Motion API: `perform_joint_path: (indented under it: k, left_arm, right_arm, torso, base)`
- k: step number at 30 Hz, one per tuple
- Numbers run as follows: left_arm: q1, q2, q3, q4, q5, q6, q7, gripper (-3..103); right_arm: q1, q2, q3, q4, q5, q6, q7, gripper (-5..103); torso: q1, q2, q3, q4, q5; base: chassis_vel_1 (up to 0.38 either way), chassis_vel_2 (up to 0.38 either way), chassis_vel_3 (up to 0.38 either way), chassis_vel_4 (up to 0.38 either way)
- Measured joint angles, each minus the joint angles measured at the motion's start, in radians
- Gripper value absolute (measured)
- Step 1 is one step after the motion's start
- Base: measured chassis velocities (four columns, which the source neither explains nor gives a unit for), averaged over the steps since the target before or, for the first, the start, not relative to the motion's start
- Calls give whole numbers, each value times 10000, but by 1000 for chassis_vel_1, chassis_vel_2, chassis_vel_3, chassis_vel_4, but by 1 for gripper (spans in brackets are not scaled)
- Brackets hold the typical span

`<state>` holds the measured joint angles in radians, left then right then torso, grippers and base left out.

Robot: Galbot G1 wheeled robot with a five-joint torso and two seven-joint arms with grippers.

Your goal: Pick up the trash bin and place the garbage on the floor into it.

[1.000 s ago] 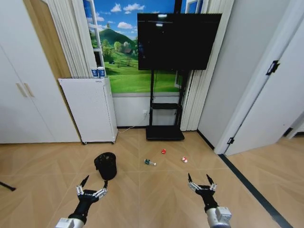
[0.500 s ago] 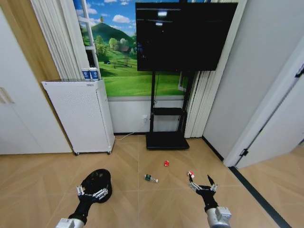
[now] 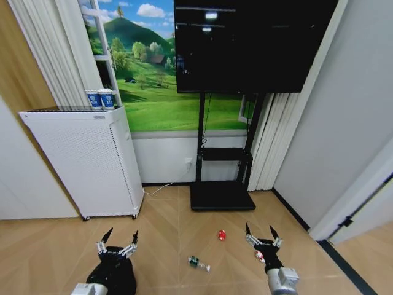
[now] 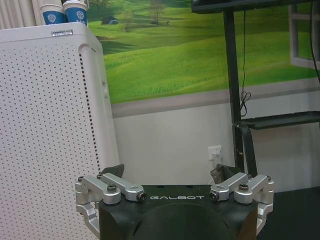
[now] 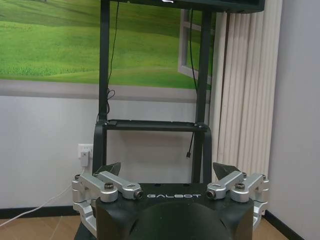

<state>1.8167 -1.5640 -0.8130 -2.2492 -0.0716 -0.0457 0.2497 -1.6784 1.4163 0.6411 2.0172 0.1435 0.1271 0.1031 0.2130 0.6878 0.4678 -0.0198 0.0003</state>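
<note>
The robot faced a wall with a big black TV [image 3: 245,46] on a stand and a tall white box with holes [image 3: 80,163]. Two paper cups [image 3: 100,99] stood on top of that box.

The left tool [image 3: 118,241] hung low over the floor [image 3: 166,227] with its fingers spread wide and nothing in them. The trash bin [image 3: 116,279] sat on the floor right under and behind that tool, so most of it was hidden by the tool. The right tool [image 3: 263,236] also hung low, spread wide and empty.

The garbage lay on the floor between the two tools. The clear bottle [image 3: 197,263] lay on its side in the middle. The red scrap [image 3: 221,235] sat a bit farther away, near the TV stand. The red-and-white wrapper [image 3: 260,255] lay just under the right tool.

The bin looked small and light, I think. Its black bag looked soft and crinkly, so it could slip. The best place to grab it seemed to be the hard rim, with one finger inside and one outside. The bottle looked light and smooth and might roll, so it should be pinched across its middle. The scrap and the wrapper looked thin and squishy.
</note>
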Motion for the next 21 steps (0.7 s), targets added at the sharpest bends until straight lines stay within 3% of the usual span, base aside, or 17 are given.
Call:
perform_joint_path:
  k: [8, 21]
  left_arm:
    - [-3, 155, -372, 64, -202, 26, -611, 100]
    - [192, 200, -790, 568, -243, -56, -607, 100]
  right_arm:
    - [-151, 187, 22, -38, -103, 145, -38, 100]
    - [-195, 247, 84, -108, -143, 216, -97, 100]
  torso:
    - [-75, -158, -97, -2, -1]
    - [-315, -773, -452, 0, -4]
  base:
    - [-50, 52, 9, -14]
    - [5, -7, -12, 2]
